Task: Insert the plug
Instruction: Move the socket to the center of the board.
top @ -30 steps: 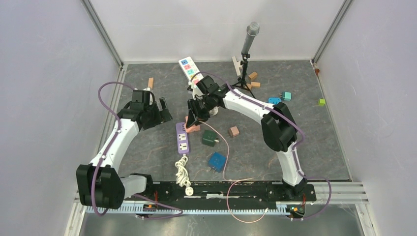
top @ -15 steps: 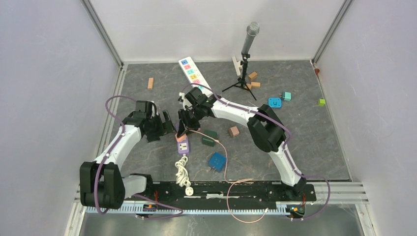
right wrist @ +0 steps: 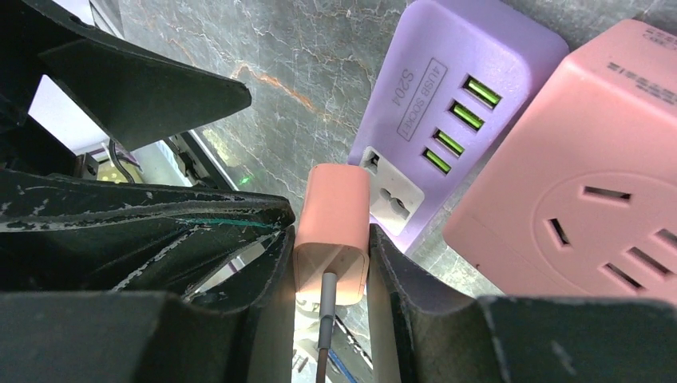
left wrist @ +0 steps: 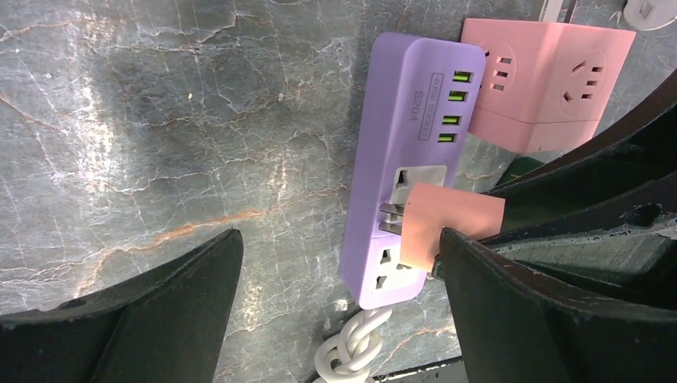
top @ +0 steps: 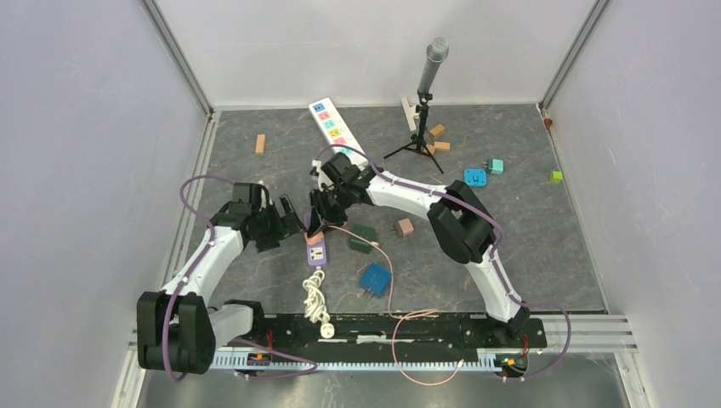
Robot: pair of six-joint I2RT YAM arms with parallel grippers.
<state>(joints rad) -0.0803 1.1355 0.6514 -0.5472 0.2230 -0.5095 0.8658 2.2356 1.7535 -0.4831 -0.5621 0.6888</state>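
Right gripper (right wrist: 331, 243) clamped on pink plug (right wrist: 331, 209). Prongs just past the fingertips, at the purple strip's (right wrist: 451, 112) socket, apparently not seated: push straight, no tilt. Left gripper (left wrist: 339, 239) spread wide, strip between its fingers; brace it. Pink cube socket (right wrist: 591, 199) beyond.

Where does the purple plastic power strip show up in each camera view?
Top external: the purple plastic power strip lies mid-table, just below the right gripper in the picture.
Left wrist: the strip runs top to bottom, right of centre.
Right wrist: the strip fills the upper right.
Shared landmark: the right gripper, shut on the small pink plug at the strip's socket.
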